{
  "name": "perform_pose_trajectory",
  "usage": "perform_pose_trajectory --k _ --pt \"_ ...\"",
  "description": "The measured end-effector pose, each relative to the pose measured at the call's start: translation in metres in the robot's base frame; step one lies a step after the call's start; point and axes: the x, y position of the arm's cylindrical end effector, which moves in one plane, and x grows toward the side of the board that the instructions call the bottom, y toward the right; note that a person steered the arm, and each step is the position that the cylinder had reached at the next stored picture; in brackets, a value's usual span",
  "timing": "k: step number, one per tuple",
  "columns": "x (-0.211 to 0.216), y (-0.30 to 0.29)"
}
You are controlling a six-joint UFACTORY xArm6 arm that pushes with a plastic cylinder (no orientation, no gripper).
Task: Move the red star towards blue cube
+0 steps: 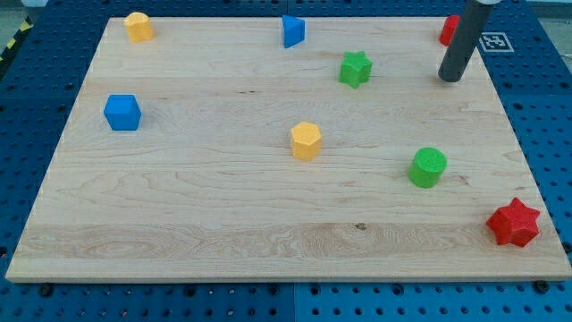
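Getting behind the red star, which sits at the board's bottom right corner, comes first: our tip, a bare rod holding nothing, stands well apart near the view's top right, and should push from the star's right toward the blue cube at far left. We count two yellow blocks, two blue, two green, and two red, one half hidden behind the rod.

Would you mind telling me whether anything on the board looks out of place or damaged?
Nothing looks damaged. The red star sits close to the board's bottom-right edge, and my tip partly hides a red block.
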Motion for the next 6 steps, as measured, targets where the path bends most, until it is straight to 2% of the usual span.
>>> perform_pose_trajectory --k 2,4,6 --pt "0.017 0.009" --pt "0.116 0.076" --pt "0.243 0.082"
